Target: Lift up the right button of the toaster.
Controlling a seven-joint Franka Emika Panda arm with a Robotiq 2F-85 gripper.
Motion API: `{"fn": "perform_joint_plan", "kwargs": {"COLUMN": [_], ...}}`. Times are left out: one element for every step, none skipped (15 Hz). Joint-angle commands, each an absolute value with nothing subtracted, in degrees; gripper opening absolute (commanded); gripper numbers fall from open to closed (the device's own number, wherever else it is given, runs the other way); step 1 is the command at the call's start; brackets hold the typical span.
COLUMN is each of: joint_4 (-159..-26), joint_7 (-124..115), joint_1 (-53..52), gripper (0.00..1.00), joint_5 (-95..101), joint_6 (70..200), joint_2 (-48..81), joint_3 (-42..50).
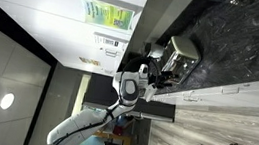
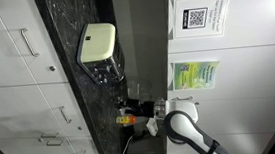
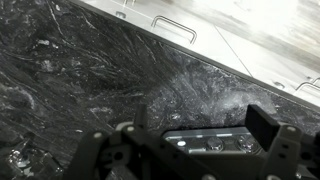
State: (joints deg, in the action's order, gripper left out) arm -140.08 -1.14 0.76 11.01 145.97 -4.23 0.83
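Note:
The toaster [image 1: 183,51] is a small shiny silver box on the black marble counter, seen in both exterior views [image 2: 96,42]. In the wrist view only its edge shows at the bottom [image 3: 215,141], a silver strip with round knobs. My gripper [image 3: 180,140] is open, with its two dark fingers spread wide on either side of that strip. In the exterior views the gripper [image 1: 158,72] [image 2: 126,107] sits close against the toaster's end. The toaster's levers are not clearly visible.
The black marble counter [image 3: 90,70] fills most of the wrist view. White drawers with metal handles [image 3: 175,25] run along its edge. Posters hang on the white upper cabinets. The white arm [image 1: 127,87] reaches in from the side.

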Motion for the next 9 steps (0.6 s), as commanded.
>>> {"fn": "perform_joint_plan", "kwargs": {"joint_4": [-140.0, -140.0, -140.0, -140.0, -140.0, -139.5, -139.1, -138.7, -138.2], "joint_7": [-1.1, -1.1, -1.1, -1.1, -1.1, -1.2, -1.2, -0.8, -0.6], "joint_1": [0.9, 0.9, 0.9, 0.9, 0.9, 0.9, 0.9, 0.9, 1.1], "gripper": [1.0, 1.0, 1.0, 1.0, 1.0, 1.0, 1.0, 1.0, 1.0], "joint_5": [10.9, 10.9, 10.9, 10.9, 10.9, 10.5, 10.0, 9.8, 10.3], "joint_6": [145.9, 145.9, 145.9, 145.9, 145.9, 147.6, 149.3, 150.8, 153.0], "joint_2": [-4.3, -4.4, -4.4, -4.4, -4.4, -3.0, -1.8, -0.7, 0.7], "joint_3": [0.6, 0.6, 0.6, 0.6, 0.6, 0.7, 0.7, 0.8, 0.9]}}
